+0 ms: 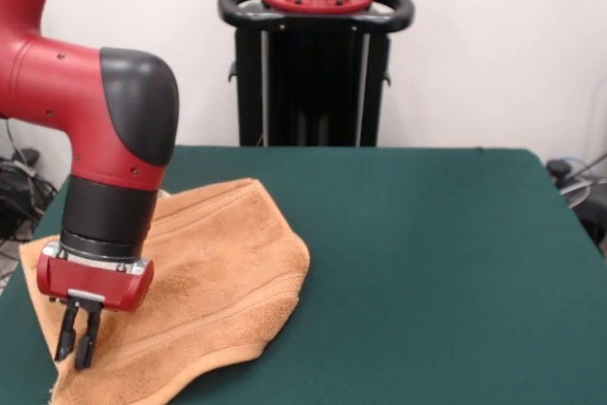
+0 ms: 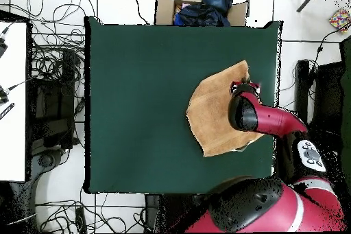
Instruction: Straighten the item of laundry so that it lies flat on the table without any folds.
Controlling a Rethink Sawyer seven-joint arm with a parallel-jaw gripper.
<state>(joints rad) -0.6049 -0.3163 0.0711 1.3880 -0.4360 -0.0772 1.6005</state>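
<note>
The orange-tan towel (image 1: 223, 272) lies rumpled on the left part of the green table (image 1: 427, 263) in the front view, with a rounded folded edge on its right side and a stripe band along it. My gripper (image 1: 78, 337) hangs over the towel's near left part, its two fingers close together and shut, tips at or just above the cloth; nothing looks lifted. In the overhead view the towel (image 2: 212, 111) lies near the table's (image 2: 137, 94) right edge, and my gripper (image 2: 245, 88) is over its right side, largely hidden by the arm.
The robot's black pedestal (image 1: 316, 54) stands at the table's far side. A cardboard box with clothes (image 2: 202, 5) sits beyond the table's top edge. Cables (image 2: 55, 66) cover the floor on the left, beside a white desk (image 2: 12, 101).
</note>
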